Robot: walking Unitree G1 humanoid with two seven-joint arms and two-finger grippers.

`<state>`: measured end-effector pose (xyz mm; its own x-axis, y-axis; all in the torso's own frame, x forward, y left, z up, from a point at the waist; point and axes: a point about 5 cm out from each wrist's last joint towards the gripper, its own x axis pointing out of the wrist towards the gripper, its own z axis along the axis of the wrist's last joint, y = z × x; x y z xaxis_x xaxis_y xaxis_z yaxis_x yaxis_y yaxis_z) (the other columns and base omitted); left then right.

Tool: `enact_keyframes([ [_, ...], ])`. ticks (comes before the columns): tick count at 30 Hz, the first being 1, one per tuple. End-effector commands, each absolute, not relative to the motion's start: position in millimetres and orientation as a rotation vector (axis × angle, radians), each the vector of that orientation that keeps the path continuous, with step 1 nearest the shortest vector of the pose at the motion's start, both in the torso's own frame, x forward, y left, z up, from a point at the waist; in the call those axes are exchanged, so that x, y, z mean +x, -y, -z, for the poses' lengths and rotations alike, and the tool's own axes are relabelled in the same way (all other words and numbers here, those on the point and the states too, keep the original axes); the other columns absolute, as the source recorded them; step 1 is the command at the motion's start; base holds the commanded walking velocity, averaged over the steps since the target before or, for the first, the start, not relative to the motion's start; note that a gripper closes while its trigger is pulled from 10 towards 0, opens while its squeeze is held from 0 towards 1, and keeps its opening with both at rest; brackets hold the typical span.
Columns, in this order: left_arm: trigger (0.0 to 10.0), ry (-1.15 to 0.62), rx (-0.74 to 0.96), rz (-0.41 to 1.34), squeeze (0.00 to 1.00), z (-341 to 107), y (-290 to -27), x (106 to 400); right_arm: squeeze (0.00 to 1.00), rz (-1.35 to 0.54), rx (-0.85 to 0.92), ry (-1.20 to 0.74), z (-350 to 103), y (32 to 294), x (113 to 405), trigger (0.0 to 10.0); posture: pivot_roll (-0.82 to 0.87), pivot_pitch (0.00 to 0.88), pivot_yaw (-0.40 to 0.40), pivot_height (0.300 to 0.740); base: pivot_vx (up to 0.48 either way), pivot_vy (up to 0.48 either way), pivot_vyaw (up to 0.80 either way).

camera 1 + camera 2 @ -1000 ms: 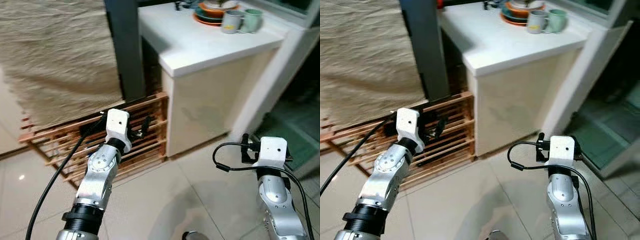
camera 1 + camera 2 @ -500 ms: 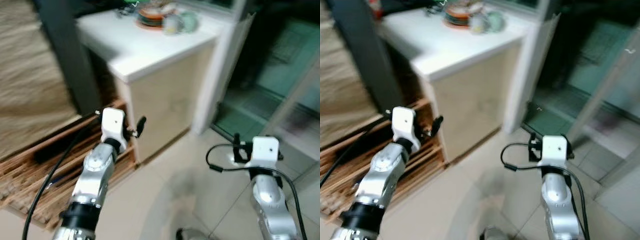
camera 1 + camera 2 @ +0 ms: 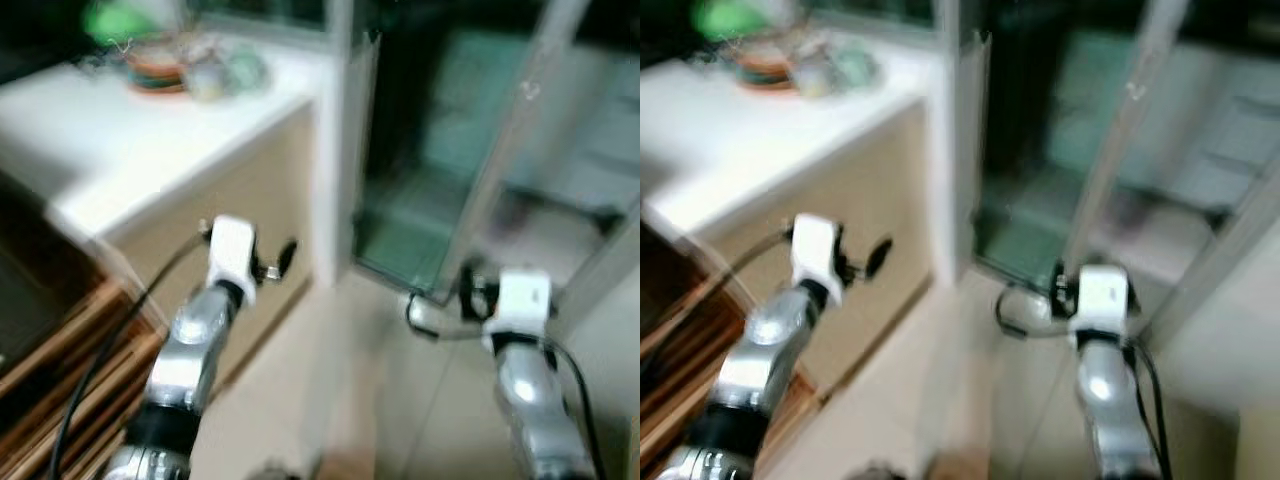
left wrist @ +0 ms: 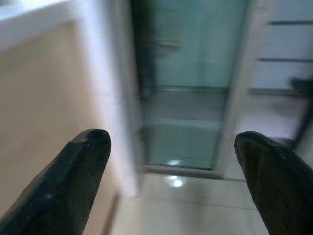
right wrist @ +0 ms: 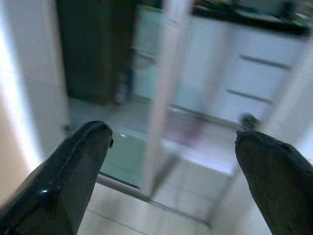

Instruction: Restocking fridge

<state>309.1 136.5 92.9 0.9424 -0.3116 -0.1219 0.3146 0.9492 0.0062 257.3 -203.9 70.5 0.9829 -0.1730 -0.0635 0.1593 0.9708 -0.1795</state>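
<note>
The head views are blurred by motion. My left gripper (image 4: 171, 147) is held out in front of the cream side of a white counter (image 3: 120, 150). It is open, and nothing lies between its black fingers (image 4: 73, 176). My right gripper (image 5: 173, 142) is also open and empty, and it points at a glass sliding door (image 5: 171, 88) with white cabinets behind it. Both silver arms (image 3: 195, 340) reach forward at about waist height. I can make out no fridge and no goods to stock.
A stack of plates and two mugs (image 3: 190, 70) sit at the back of the counter. A wooden slatted rack (image 3: 50, 400) stands low on the left. A white door post (image 3: 340, 150) edges a dark doorway with a greenish floor (image 3: 410, 240). Pale tiles lie ahead.
The whole picture has swung, so the camera turned right: counter and rack slid left and the glass doorway came to the middle. Both arms kept their pose and the blur grew.
</note>
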Motion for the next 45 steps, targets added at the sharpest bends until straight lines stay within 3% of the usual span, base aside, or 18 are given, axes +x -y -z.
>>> enact_keyframes([
  [1,10.0,-0.132,0.024,0.318,0.00,-92.3,-137.4,307.9,1.00,0.173,-0.170,-0.103,-66.6,209.6,252.8,10.0,-0.22,0.000,0.046,0.727,0.000,0.000,-0.43],
  [10,10.0,-0.213,0.027,0.273,0.00,-65.7,-186.0,257.8,1.00,0.163,-0.174,-0.193,-54.4,225.5,211.2,10.0,-0.22,0.000,0.046,0.727,0.000,0.000,-0.05],
  [15,10.0,-0.243,-0.066,0.216,0.00,-50.9,-183.7,228.3,1.00,0.091,-0.196,-0.178,-56.6,216.6,218.0,10.0,-0.22,0.000,0.032,0.727,0.000,0.000,0.00],
  [21,10.0,-0.242,-0.045,0.203,0.00,-56.8,-176.7,233.7,1.00,0.079,-0.107,-0.188,-53.8,209.5,221.7,10.0,-0.19,0.000,0.003,0.727,0.000,0.000,0.00],
  [24,10.0,-0.310,-0.026,0.240,0.00,-60.4,-178.9,219.6,1.00,0.066,-0.079,-0.198,-53.9,207.3,217.2,10.0,-0.19,0.000,0.012,0.727,0.000,0.000,0.00],
  [29,10.0,-0.270,-0.014,0.256,0.00,-85.2,-176.4,207.4,1.00,0.070,-0.071,-0.213,-51.9,209.4,216.1,10.0,-0.19,0.000,0.013,0.727,0.000,0.000,0.32],
  [31,10.0,-0.180,0.031,0.262,0.00,-112.7,-167.2,221.6,1.00,0.088,-0.067,-0.214,-50.0,211.9,217.5,10.0,-0.18,0.000,0.011,0.727,0.000,0.000,0.40],
  [45,10.0,-0.167,0.052,0.337,0.00,-127.0,-150.8,233.2,1.00,0.073,-0.102,-0.170,-57.1,206.6,228.0,10.0,-0.20,0.000,0.034,0.727,0.317,0.000,0.00],
])
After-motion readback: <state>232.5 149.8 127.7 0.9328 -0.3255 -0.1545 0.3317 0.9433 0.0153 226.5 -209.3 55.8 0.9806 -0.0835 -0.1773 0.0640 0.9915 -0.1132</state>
